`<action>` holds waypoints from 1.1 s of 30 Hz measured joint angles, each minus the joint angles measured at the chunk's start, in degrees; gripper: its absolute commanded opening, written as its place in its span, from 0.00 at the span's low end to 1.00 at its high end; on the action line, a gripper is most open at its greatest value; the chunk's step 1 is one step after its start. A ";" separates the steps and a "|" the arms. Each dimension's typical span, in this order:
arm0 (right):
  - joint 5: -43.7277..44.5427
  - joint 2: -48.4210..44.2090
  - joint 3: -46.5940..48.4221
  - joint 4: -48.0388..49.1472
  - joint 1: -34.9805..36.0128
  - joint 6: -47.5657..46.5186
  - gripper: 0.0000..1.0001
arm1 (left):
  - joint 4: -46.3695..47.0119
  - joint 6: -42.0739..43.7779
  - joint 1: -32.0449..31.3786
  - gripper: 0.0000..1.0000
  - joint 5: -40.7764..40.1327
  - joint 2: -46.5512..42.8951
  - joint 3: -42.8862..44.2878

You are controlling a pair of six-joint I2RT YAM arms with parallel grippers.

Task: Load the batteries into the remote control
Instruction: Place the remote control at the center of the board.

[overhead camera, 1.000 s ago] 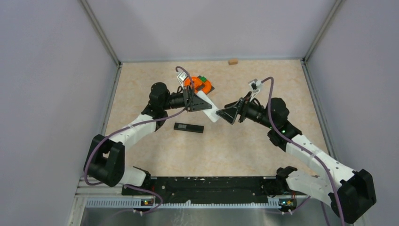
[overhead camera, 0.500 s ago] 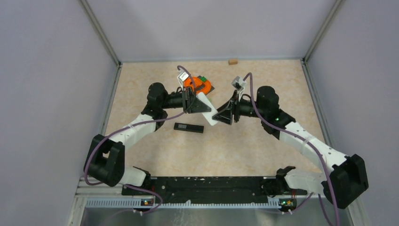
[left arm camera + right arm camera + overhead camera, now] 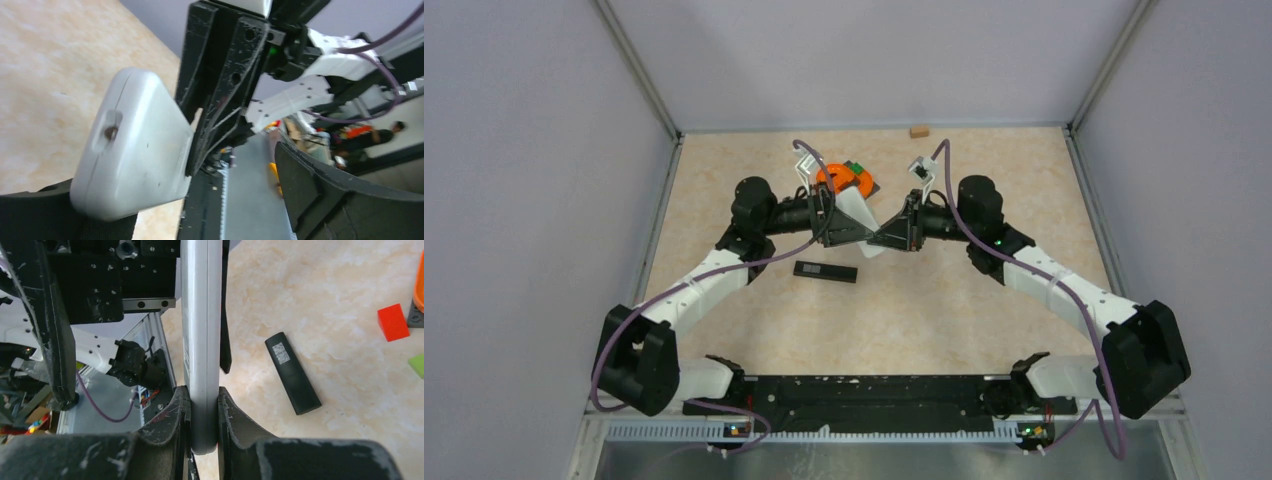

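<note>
Top external: white remote (image 3: 855, 207) up off the worktop (image 3: 944, 310), mid-table between the two arms. Right gripper (image 3: 202, 412) clamped on one end, a finger pressed to each flat face. Left gripper (image 3: 842, 228) spread wide, one finger alone against the remote. Flat black bar (image 3: 825, 271) lying on the worktop nearby.

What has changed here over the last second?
The right gripper swung left, toward the left arm, and its jaws now clamp the end of the white remote. The left gripper, the black strip and the orange toy hardly moved.
</note>
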 measured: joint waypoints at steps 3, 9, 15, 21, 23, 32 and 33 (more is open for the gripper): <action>5.05 -1.46 -0.02 -1.75 0.42 -0.11 0.00 | -7.17 4.98 -0.39 0.99 -5.44 -3.23 0.31; 34.18 -6.80 0.00 -13.75 0.22 -2.51 0.00 | -23.06 12.68 0.22 0.99 -22.58 -7.10 1.95; 65.59 -3.10 -1.51 -28.30 -1.77 -2.23 0.00 | -37.46 15.04 2.75 0.99 -39.36 -8.07 2.97; 77.29 2.21 -3.67 -33.59 -4.31 -2.27 0.00 | -46.49 17.16 3.17 0.99 -46.27 -8.07 5.70; 79.30 5.05 -3.67 -33.81 -4.42 -2.47 0.00 | -48.43 17.97 3.17 0.99 -48.26 -8.07 6.51; 82.12 16.09 -1.66 -35.15 -4.39 -3.91 0.15 | -54.34 21.64 3.32 0.99 -53.05 -8.31 7.63; 82.16 16.44 -1.31 -35.32 -4.39 -4.13 0.24 | -54.99 21.92 3.34 0.99 -53.13 -8.41 7.72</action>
